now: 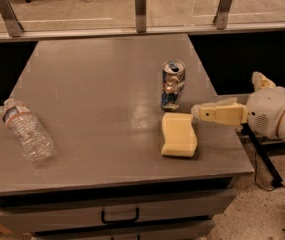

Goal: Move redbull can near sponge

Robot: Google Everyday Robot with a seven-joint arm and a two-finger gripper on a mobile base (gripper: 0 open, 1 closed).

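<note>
The redbull can (173, 85) stands upright on the grey table (97, 84), right of centre. The pale yellow sponge (178, 134) lies flat just in front of it, with a very small gap between them. My gripper (225, 96) is above the table near its right edge, to the right of both. It is open and empty. Its lower finger (217, 113) points left towards the sponge's top right corner and touches neither the can nor the sponge.
A clear plastic water bottle (27, 129) lies on its side near the table's left front corner. A glass rail with metal posts (140, 9) runs behind the table. A drawer with a handle (119, 216) is under the front edge. Cables (269, 169) lie on the floor at the right.
</note>
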